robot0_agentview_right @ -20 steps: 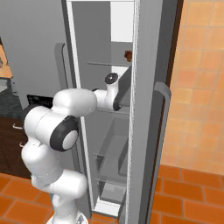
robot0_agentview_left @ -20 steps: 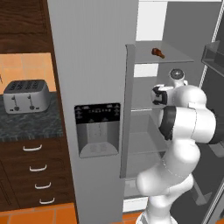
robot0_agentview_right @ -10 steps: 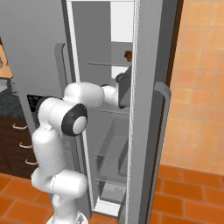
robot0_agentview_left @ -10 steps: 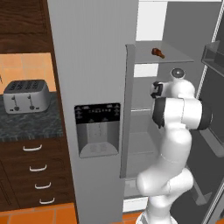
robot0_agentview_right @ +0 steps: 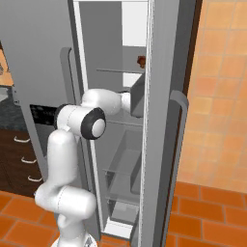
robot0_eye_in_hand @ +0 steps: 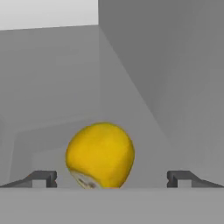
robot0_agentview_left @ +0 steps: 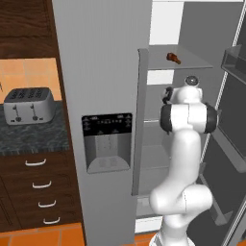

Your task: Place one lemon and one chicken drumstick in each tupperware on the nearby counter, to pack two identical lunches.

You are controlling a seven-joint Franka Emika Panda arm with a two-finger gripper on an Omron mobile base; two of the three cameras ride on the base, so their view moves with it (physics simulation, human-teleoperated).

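Lemon (robot0_eye_in_hand: pixel 100 155) sits on a grey fridge shelf (robot0_eye_in_hand: pixel 144 131), between the two dark fingertips (robot0_eye_in_hand: pixel 43 177) of the pincer (robot0_eye_in_hand: pixel 111 178), nearer the left one. Pincer spread wide, fingertips well clear of the lemon on either side, nothing pinched. Arm (robot0_agentview_left: pixel 185 158) reaches into the open fridge (robot0_agentview_left: pixel 105 96) at mid-shelf height. A brown chicken drumstick (robot0_agentview_left: pixel 173 58) lies on the shelf above the arm; it also shows in the right base view (robot0_agentview_right: pixel 141 61). Left of the fridge, the counter (robot0_agentview_left: pixel 33 137) carries a silver toaster (robot0_agentview_left: pixel 28 105), with drawers (robot0_agentview_left: pixel 38 192) beneath.
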